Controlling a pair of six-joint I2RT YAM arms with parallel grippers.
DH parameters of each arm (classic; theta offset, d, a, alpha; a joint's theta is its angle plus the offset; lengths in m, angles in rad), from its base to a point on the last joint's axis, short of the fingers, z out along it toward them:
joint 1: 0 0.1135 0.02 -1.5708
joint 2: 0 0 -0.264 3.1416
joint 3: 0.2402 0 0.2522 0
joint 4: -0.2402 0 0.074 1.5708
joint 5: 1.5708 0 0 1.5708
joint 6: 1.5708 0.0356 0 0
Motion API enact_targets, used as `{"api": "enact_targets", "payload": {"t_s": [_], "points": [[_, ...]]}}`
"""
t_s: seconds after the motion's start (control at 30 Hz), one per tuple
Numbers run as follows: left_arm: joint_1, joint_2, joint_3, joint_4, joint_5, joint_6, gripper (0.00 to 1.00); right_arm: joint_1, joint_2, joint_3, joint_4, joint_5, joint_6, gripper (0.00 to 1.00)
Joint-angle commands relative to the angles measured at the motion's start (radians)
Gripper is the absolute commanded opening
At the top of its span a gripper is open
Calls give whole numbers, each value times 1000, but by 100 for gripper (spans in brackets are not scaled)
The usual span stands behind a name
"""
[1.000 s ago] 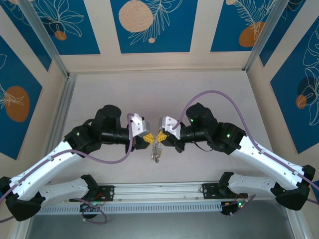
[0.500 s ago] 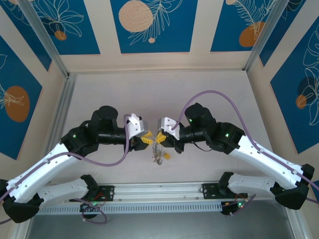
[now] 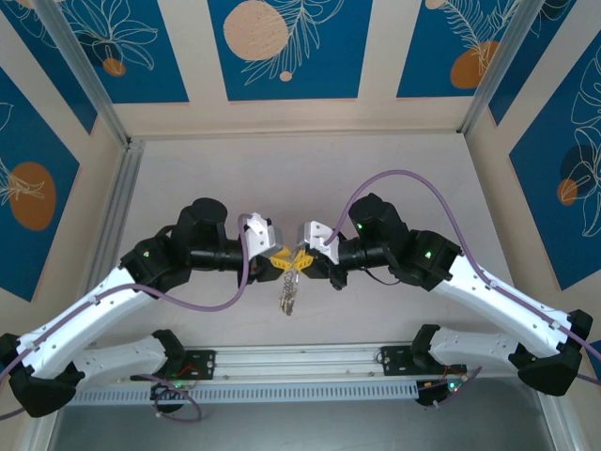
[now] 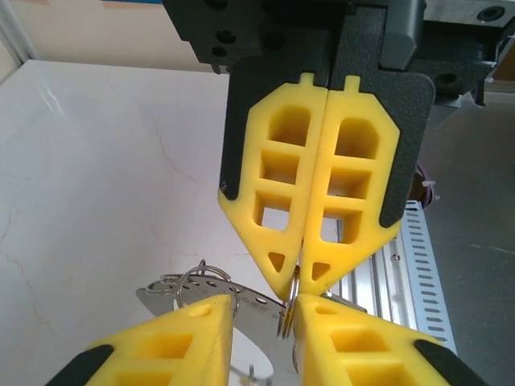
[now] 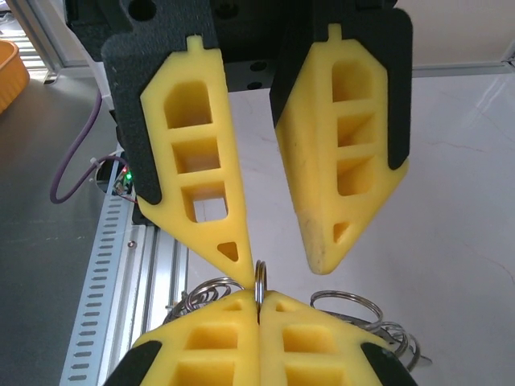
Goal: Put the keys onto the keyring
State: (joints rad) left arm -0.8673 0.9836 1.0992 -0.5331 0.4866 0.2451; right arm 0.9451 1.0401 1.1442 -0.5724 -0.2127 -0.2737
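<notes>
Right wrist view: keyring (image 5: 259, 278) stands pinched between closed right fingers (image 5: 320, 344).

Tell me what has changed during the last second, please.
The left pincer drew back a little to its side, then came in again toward the right pincer. The hanging bunch of keys swung slightly left. The right pincer stayed shut on the ring; the right arm kept its place.

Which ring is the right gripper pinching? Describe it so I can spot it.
In the middle of the table, where the two arms meet tip to tip, find the right gripper with its fingers shut. The thin silvery ring stands edge-on out of their tips, unlike the loose rings hanging beside it.
</notes>
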Motion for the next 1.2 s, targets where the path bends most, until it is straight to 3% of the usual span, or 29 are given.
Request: {"api": "enact_targets", "payload": {"t_s": [0.0,0.17,0.33,0.5,0.8,1.0,1.17], "points": [[-12,11,-2,-7,-2,10,24,-2,-2,35,44,-47,-5,0],[-23,23,1,-19,0,12,20,-3,-1,34,51,-53,-3,0],[-30,36,5,-24,24,16,0,-2,-6,34,58,-53,-2,0],[-31,18,-17,7,64,-3,0,-2,-14,28,70,-52,0,0],[-30,-40,-99,133,38,-66,0,-2,-36,-6,105,-46,18,0],[-27,-78,-144,215,32,-101,0,-25,-57,-34,122,-62,84,23],[-24,-119,-182,291,54,-130,0,-63,-93,-83,140,-106,149,25]]}}
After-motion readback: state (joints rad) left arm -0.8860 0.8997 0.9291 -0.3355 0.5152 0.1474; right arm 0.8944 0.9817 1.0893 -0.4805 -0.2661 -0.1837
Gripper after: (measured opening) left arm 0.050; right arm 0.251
